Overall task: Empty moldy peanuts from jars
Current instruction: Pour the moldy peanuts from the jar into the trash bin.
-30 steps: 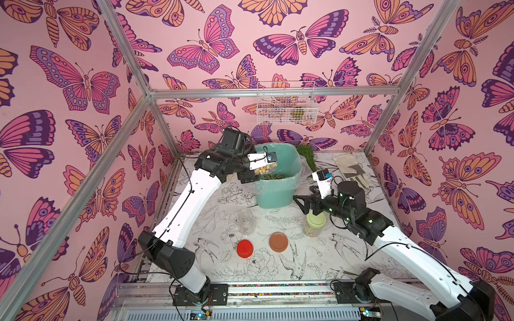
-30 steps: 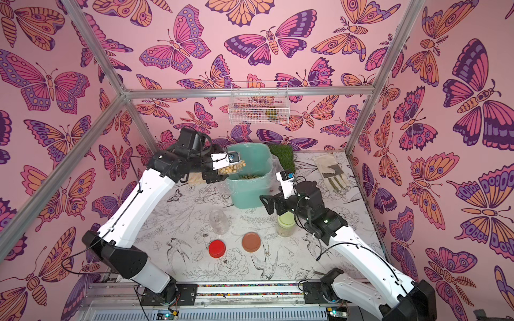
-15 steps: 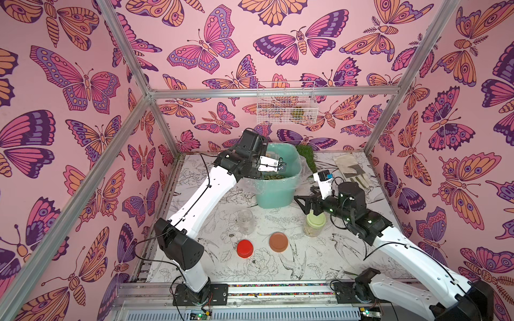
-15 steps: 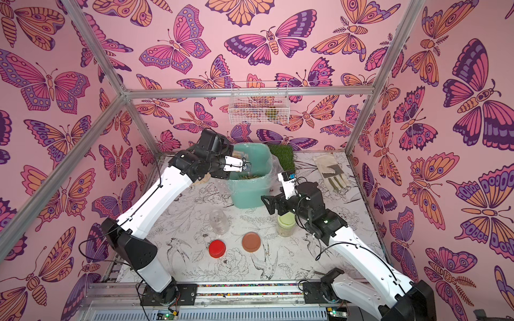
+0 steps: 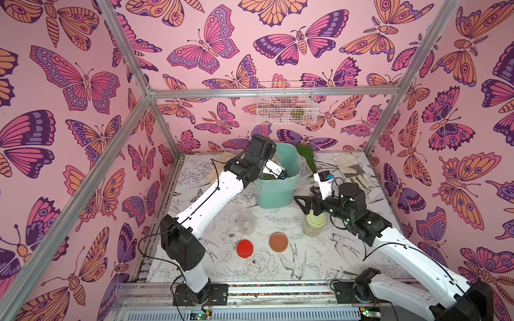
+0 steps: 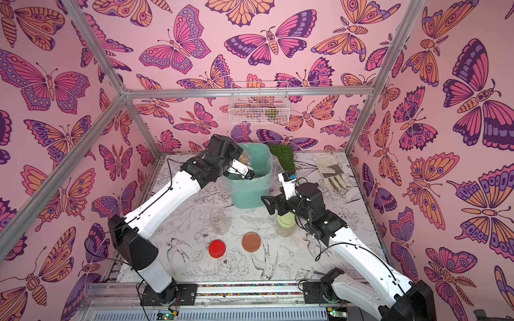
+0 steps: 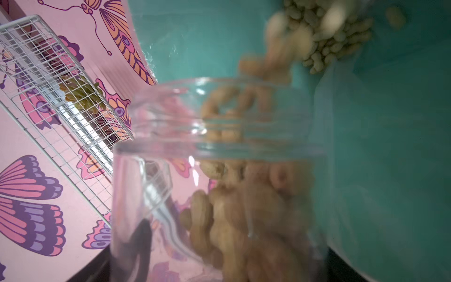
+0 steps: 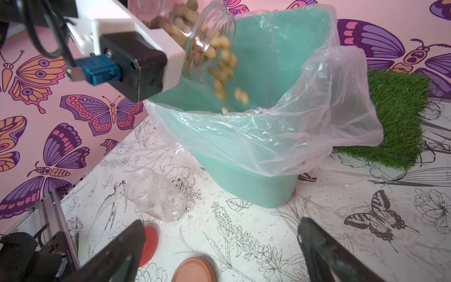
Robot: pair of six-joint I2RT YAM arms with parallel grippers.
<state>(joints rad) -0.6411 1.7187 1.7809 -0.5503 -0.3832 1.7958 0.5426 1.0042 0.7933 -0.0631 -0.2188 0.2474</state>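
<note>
Beige peanuts are mid-pour. Some are airborne, most sit in the tipped jar, and a pile lies in the bin per the left wrist view. L gripper jaws pinch the tipped jar's body, mouth angled down just inside the bin's left rim. R gripper jaws are spread wide on nothing, hanging right above the green-lid jar.

Risks, my read:
- Mouth is near the rim, not bin centre, so bouncers or a wider stream could land on the table.
- Clear plastic is slick and the load shifts as it drains, so the jar could twist in the pinch.
- Liner is loose and flops out on the right. L wrist is close to the rim, and a snag would drag the light bin.
- R arm dropping off-centre would tip the green-lid jar.

Room:
- Bin at mid back edge, grass mat just beside it, can't tell if touching.
- Glove at back right corner.
- Empty jar, lidless, in front of the bin.
- Red lid and brown lid nearer the front edge, apart.
- Left side and front right look open for retreat.
</note>
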